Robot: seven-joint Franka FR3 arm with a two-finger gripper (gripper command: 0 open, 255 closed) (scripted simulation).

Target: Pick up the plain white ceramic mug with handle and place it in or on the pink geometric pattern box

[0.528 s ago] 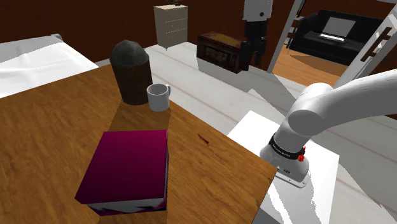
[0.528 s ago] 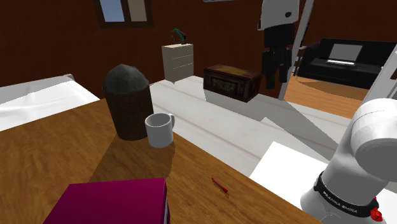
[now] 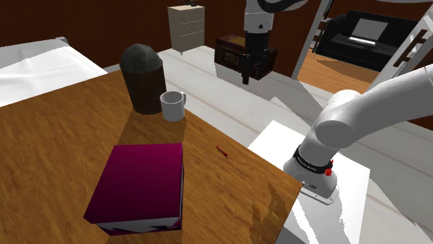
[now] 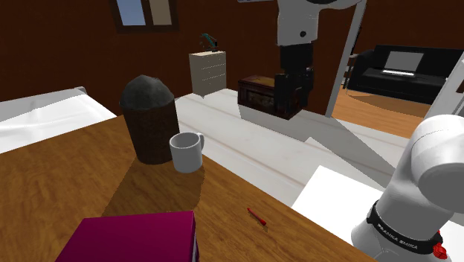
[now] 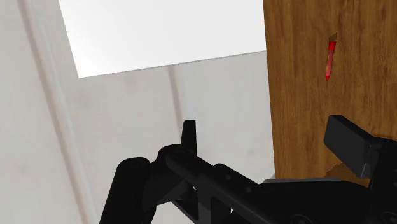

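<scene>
The light is even and moderately bright. Edges are hard and render-sharp, with no blur or edge distortion in any view. In the shoulder view the dark domed container (image 3: pixel 141 76) throws a soft shadow across the wooden table (image 3: pixel 48 138) toward seven o'clock, and the white mug (image 3: pixel 172 105) casts a small dark patch by its base. Toward five o'clock the tabletop shows a dark shadow patch. In the second exterior view a grey shadow wedge crosses the white floor (image 4: pixel 253 149) at three o'clock, and the brown walls (image 4: pixel 59 45) are dim. In the wrist view a white panel (image 5: pixel 165 32) at twelve o'clock is the brightest area.

Dark domed bin (image 3: pixel 142 76) and small red pen (image 3: pixel 222 150) on wooden table (image 3: pixel 48 145), brown chest (image 3: pixel 229 54) and white dresser (image 3: pixel 187 28) beyond
</scene>
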